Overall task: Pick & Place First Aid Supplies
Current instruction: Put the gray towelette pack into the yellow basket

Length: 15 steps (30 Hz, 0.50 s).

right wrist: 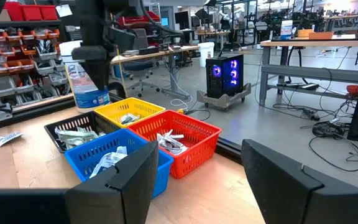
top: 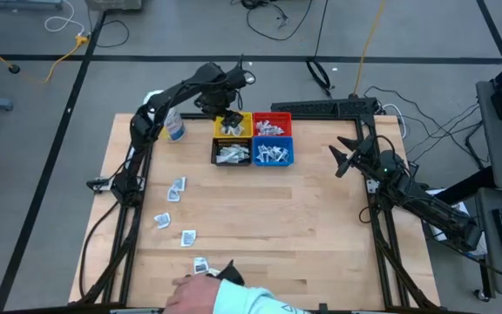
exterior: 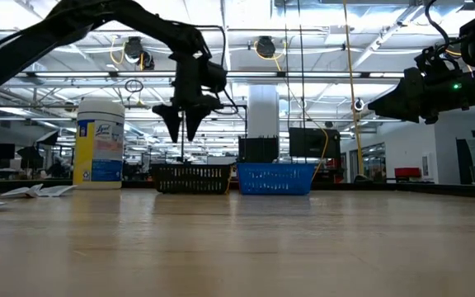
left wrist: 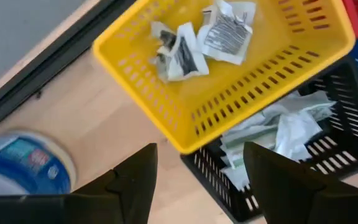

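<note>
About 5 loose packets (top: 178, 185) are seen lying well left of the bins; being light, thin and limp, they are best pinched at an edge. Left gripper (top: 226, 119) and right gripper (top: 345, 159) are both part open, empty.

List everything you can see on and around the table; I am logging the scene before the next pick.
Loose packets: about five, white with dark marks, strung along the table's left side toward the near edge.
Yellow bin: one, far left of the bin block, holding packets.
Red bin: one, far right, holding packets.
Black bin: one, near left, holding packets.
Blue bin: one, near right, holding packets.
Jar: one, white lid, blue and yellow label, left of the bins.
Table: one, light wood.
Person's hand: one, at the near edge by a packet.
Left gripper: open, above the yellow bin.
Right gripper: open, waiting at the right side.
</note>
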Motion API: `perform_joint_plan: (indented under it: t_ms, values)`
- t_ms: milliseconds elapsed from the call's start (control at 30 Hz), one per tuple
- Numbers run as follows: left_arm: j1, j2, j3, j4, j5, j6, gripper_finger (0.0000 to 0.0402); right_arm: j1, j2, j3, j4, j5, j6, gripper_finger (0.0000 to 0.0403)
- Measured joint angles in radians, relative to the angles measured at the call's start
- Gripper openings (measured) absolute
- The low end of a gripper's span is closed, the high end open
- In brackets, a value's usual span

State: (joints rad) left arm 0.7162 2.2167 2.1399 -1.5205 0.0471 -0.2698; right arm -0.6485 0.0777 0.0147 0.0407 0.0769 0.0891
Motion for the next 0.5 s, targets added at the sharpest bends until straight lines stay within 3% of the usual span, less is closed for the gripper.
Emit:
perform_joint_plan:
  t_ms: [233,500]
  values:
    - [-0.021,-0.090,-0.072,0.019,-0.026,-0.045,0.0221,0.000,0.000,0.000,0.000,0.000,0.000,0.0228]
    - [-0.062,-0.330,-0.432,0.190,-0.022,-0.089,0.0231,0.000,0.000,0.000,0.000,0.000,0.000,0.0228]
